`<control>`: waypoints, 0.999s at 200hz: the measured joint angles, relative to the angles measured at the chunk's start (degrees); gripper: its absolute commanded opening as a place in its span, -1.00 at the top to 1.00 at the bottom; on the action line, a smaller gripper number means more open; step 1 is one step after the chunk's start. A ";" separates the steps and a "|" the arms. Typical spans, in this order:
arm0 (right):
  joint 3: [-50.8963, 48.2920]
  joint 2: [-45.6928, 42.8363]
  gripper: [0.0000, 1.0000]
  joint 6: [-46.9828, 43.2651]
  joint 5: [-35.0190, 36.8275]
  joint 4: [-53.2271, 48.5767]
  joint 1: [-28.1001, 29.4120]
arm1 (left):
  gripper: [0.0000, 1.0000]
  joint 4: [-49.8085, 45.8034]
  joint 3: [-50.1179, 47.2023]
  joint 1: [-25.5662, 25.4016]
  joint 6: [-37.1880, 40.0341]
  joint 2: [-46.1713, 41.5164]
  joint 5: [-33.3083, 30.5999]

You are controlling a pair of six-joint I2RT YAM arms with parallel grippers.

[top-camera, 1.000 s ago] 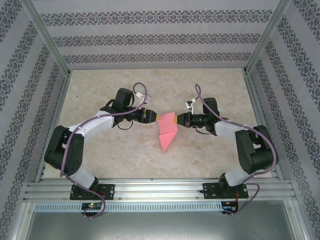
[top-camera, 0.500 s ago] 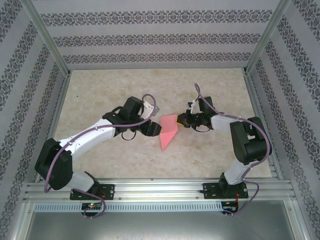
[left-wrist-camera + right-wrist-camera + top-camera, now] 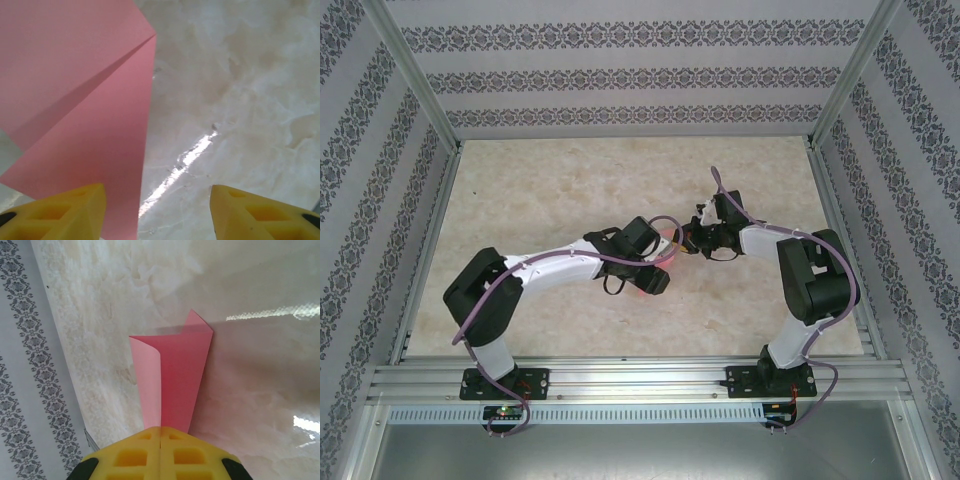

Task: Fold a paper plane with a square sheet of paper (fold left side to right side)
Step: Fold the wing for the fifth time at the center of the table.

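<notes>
The salmon-pink sheet of paper [image 3: 172, 375] is folded, with a diagonal crease [image 3: 90, 85] and one layer curling up. My right gripper [image 3: 160, 429] is shut on its right edge, toward the far end, at the middle of the table [image 3: 686, 242]. My left gripper [image 3: 157, 212] hovers open just above the table. Its left fingertip [image 3: 65, 210] is over the paper's edge and its right fingertip [image 3: 260, 212] is over bare table. From above, the left wrist [image 3: 642, 245] covers most of the paper [image 3: 667, 246], so only a pink sliver shows.
The tabletop [image 3: 550, 180] is pale marble-patterned, with patterned walls on three sides and an aluminium frame rail [image 3: 640, 380] along the near edge. Both arms meet near the centre.
The left arm has swung right and forward, so its gripper is now over the paper and hides it from above. Its jaws have opened slightly. The right gripper has kept its grip, hardly moving.
</notes>
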 measured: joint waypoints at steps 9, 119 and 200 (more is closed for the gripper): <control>0.11 0.07 1.00 0.00 0.13 -0.20 0.20 | -0.18 -0.31 0.24 -0.20 -0.09 0.66 -1.33; 2.43 2.71 1.00 -0.59 1.64 -4.15 1.88 | -0.08 -2.21 1.66 -2.34 -0.70 5.70 -11.17; 4.74 3.87 0.77 -1.05 2.75 -5.60 3.67 | 0.13 -2.23 1.66 -2.34 -2.08 6.67 -15.32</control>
